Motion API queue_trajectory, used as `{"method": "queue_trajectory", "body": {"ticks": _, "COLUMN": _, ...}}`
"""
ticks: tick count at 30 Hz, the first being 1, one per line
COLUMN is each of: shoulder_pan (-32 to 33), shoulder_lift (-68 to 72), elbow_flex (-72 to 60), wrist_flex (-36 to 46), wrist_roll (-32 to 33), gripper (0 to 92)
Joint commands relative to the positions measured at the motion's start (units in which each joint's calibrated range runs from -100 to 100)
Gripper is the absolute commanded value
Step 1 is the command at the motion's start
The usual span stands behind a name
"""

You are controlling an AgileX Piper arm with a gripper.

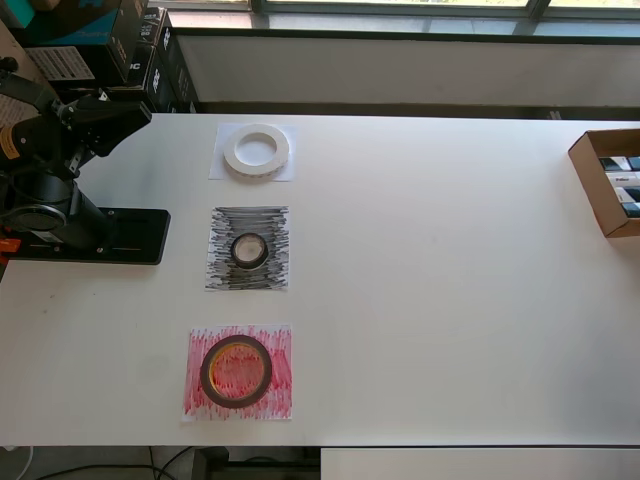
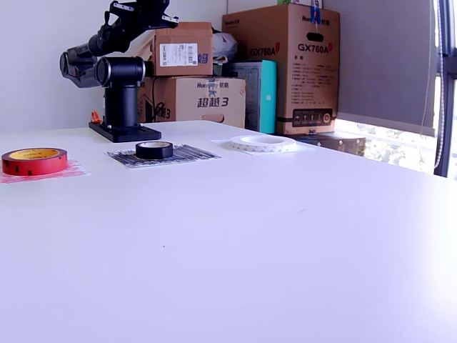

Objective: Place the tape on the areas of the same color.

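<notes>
white table (image 2: 285,236), stacked cardboard boxes (image 2: 282,64), bright window (image 2: 400,143)

On the worktop (image 1: 450,300) three rolls each lie on a sheet, in a row beside the arm's base (image 1: 110,236) in the overhead view.

Both views are bright with daylight. In the exterior view it enters through the window (image 2: 428,86) at the right edge, where the panes blow out to near white. The glossy white desk (image 2: 285,236) shows a soft sheen and only faint shadows under objects. The overhead view is evenly lit and sharp, and the near desk in the exterior view looks slightly soft.
</notes>
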Motion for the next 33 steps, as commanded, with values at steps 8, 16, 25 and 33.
{"method": "queue_trajectory", "body": {"ticks": 8, "shoulder_pan": -0.1, "shoulder_lift": -0.5, "elbow_flex": -0.2, "wrist_flex": 9.5, "wrist_roll": 9.4, "gripper": 0.3}}
{"method": "queue_trajectory", "body": {"ticks": 16, "shoulder_pan": -0.9, "shoulder_lift": -0.5, "elbow_flex": -0.2, "wrist_flex": 16.0, "wrist_roll": 9.3, "gripper": 0.3}}
{"method": "queue_trajectory", "body": {"ticks": 25, "shoulder_pan": -0.9, "shoulder_lift": -0.5, "elbow_flex": -0.2, "wrist_flex": 25.8, "wrist_roll": 9.3, "gripper": 0.3}}
{"method": "queue_trajectory", "body": {"ticks": 33, "shoulder_pan": -0.8, "shoulder_lift": -0.4, "elbow_flex": -0.2, "wrist_flex": 30.4, "wrist_roll": 9.3, "gripper": 0.7}}
